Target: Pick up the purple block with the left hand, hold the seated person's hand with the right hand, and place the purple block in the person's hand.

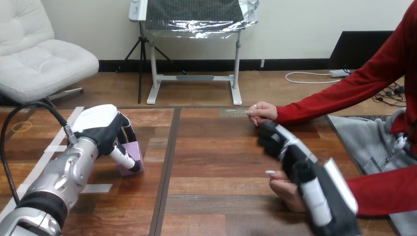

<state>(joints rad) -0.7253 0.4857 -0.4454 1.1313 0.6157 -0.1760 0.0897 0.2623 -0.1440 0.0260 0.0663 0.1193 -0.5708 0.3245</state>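
Note:
The purple block (134, 153) sits tilted at the table's left, with my left hand (105, 129) over it, its fingers and thumb curled round the block. My right hand (290, 147) reaches up from the lower right. Its tip lies just under the person's hand (260, 112), which is stretched out over the table's far middle on a red sleeve. I cannot tell whether the two touch. A second hand of the person (284, 189) rests on the table near the front, partly hidden behind my right wrist.
White tape strips (63, 129) mark the table's left part. A dark seam (169, 162) runs front to back through the wooden table. A grey cloth (364, 140) lies at the right edge beside the person.

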